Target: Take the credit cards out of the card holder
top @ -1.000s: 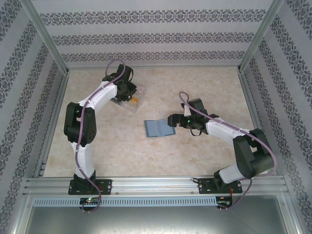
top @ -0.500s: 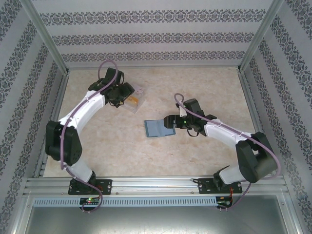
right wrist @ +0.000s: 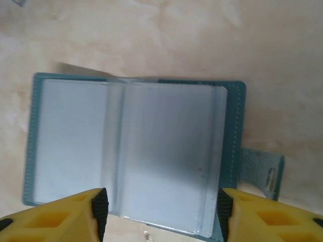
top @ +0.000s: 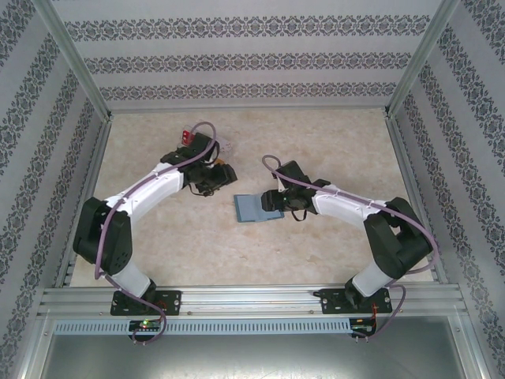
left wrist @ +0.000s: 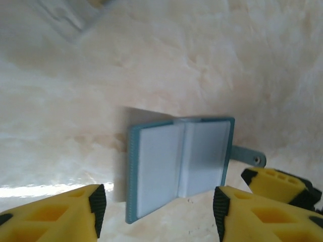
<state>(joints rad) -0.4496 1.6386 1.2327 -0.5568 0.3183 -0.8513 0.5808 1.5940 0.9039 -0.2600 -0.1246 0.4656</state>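
The blue-grey card holder (top: 254,208) lies open and flat in the middle of the table, and its pale sleeves (right wrist: 166,151) show no card. Its snap strap (right wrist: 262,171) sticks out on the right. My right gripper (top: 276,203) hovers at the holder's right half, open (right wrist: 161,210), with that half's near edge between the fingertips. My left gripper (top: 223,175) is behind and left of the holder, open and empty (left wrist: 156,206), looking at the holder (left wrist: 179,161). A small red credit card (top: 188,136) shows behind the left arm.
A clear plastic tray (top: 225,148) sits at the back left, mostly hidden by the left arm, with something orange (top: 227,166) at its edge. Patterned walls and metal posts (top: 79,71) enclose the table. One right gripper finger (left wrist: 280,182) shows in the left wrist view.
The left arm swung from the tray toward the card holder and its jaws opened wider. The right gripper slid left over the holder's right half and its jaws narrowed.
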